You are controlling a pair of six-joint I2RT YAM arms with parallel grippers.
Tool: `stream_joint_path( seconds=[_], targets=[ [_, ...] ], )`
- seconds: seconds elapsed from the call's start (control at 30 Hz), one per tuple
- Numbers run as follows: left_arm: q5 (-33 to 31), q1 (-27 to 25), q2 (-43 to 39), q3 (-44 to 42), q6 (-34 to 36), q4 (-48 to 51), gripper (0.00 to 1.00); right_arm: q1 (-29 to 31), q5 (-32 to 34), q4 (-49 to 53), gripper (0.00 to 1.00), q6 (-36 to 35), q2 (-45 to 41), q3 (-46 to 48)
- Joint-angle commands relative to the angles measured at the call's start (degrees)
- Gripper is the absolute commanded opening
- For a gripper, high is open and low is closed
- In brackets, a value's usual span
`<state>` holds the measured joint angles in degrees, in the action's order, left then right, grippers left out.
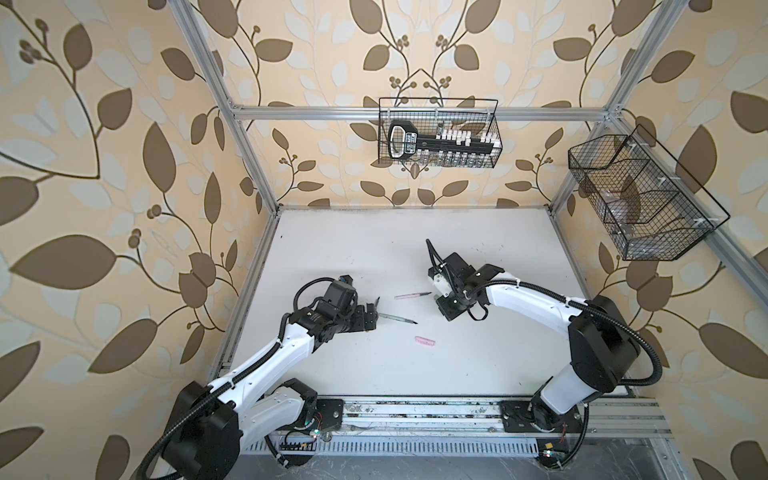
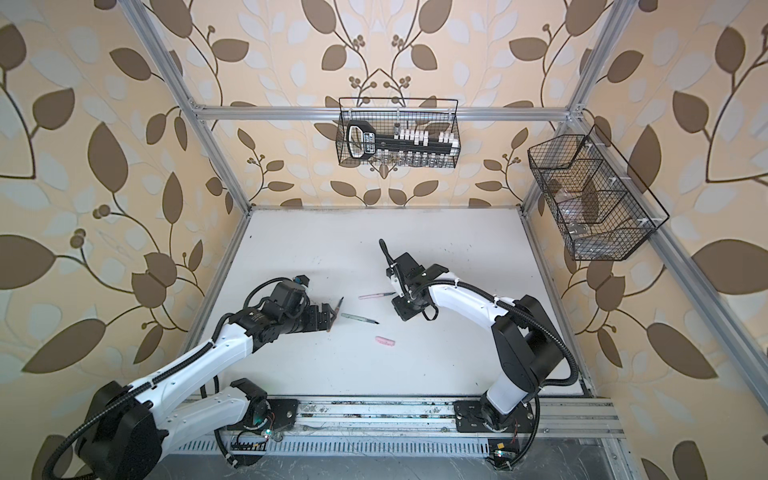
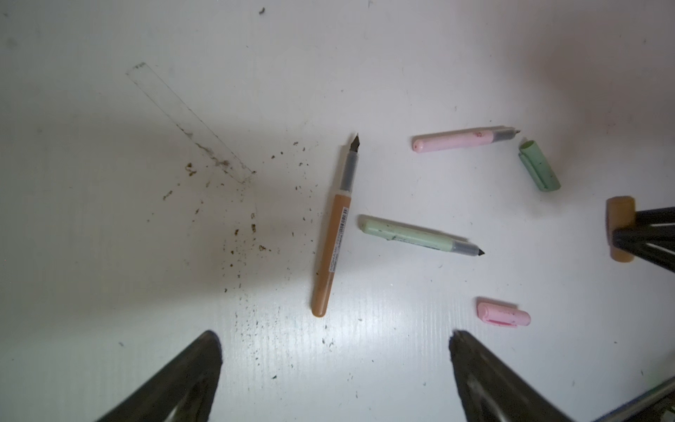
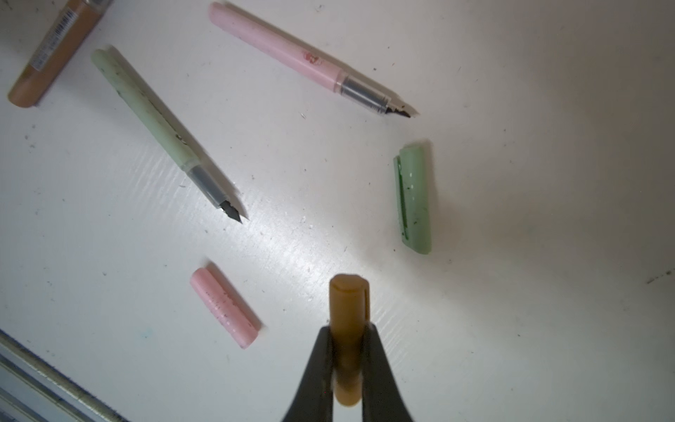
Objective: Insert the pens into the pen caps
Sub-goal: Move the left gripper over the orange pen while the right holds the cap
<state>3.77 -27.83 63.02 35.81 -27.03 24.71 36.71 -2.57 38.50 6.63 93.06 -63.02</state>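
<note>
Tan cap: likely light, stiff, slick; pinched mid-length in the closed right gripper, right of centre. Tan pen: left, by the wide-open, empty left gripper; grasp mid-barrel.

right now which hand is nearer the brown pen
Left. The open left hand hovers beside the brown pen; the right hand is beyond the green pen, shut on the brown cap.
</note>
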Motion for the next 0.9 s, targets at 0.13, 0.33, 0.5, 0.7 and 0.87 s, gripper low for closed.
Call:
stream_joint_path(
  seconds=[0.13,0.33,0.5,0.7,0.87],
  targets=[
    [-4.16,-2.73,9.84,7.18,4.42,4.97,0.90,-0.06,-1.12,-1.39,0.13,2.02,-0.86,4.55],
    [-1.81,-3.06,14.35,8.84,5.96,5.37,0.72,0.19,0.67,-1.33,0.13,2.68,-0.78,6.18],
    [-1.74,-3.73,18.04,10.37,7.03,6.59,0.69,0.39,2.48,-1.38,0.13,2.95,0.17,6.39],
    [-3.77,-4.94,22.32,11.91,6.99,7.75,0.67,1.81,6.29,-0.54,0.14,2.97,3.34,5.51],
    [-3.72,-4.94,22.61,12.05,7.31,7.06,0.63,2.69,7.75,-0.25,0.17,2.88,5.93,5.05]
  ],
)
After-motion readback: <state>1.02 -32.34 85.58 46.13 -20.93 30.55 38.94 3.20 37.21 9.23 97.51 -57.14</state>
